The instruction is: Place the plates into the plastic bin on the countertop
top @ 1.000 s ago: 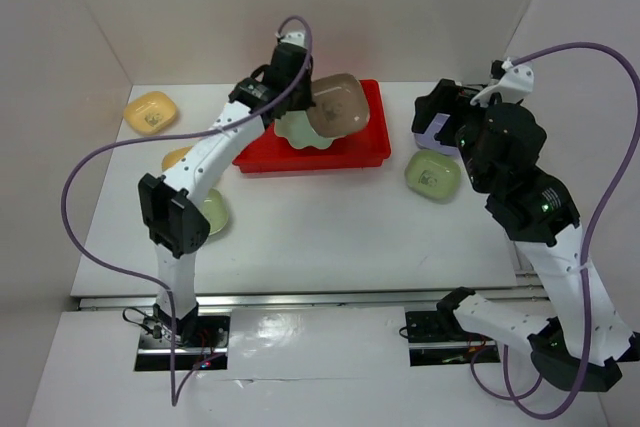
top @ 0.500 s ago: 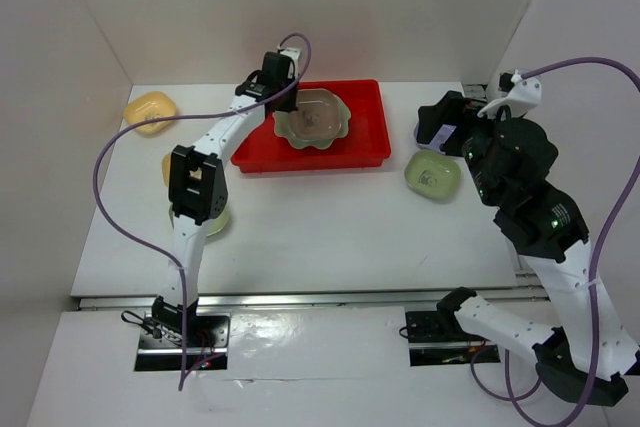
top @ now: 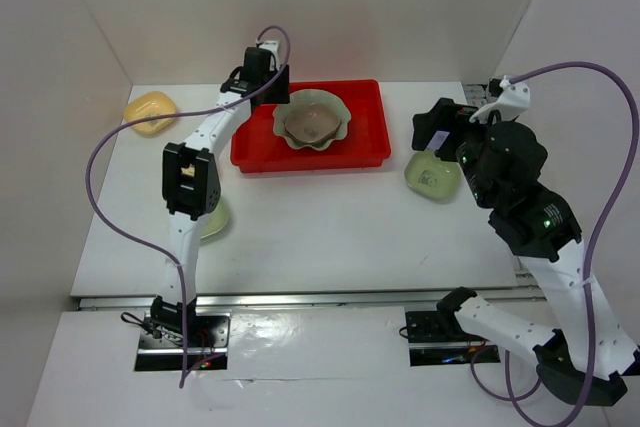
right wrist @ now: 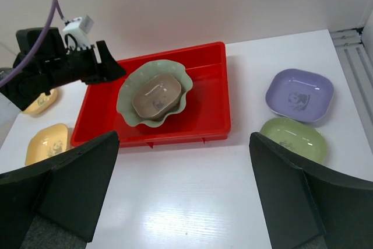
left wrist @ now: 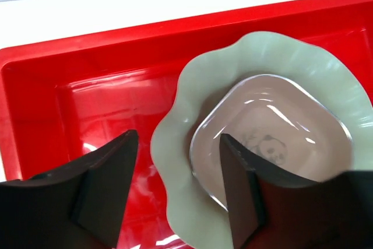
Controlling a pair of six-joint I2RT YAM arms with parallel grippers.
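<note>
From above, the lavender rounded-square dish [right wrist: 299, 95] is almost wholly hidden behind the right arm [top: 500, 162]. A pale yellow-green shallow dish [top: 214, 221] shows only an edge from under the elbow of the left arm [top: 188, 179]. In the left wrist view, the blurred dark fingers [left wrist: 99, 196] of the left gripper [left wrist: 178, 138] cover the near rim of the large pale-green scalloped dish [left wrist: 175, 144]. The bright red plastic bin [left wrist: 76, 97] runs out of frame at right and bottom. In the right wrist view, one yellow dish [right wrist: 42, 103] sits half behind the left arm.
</note>
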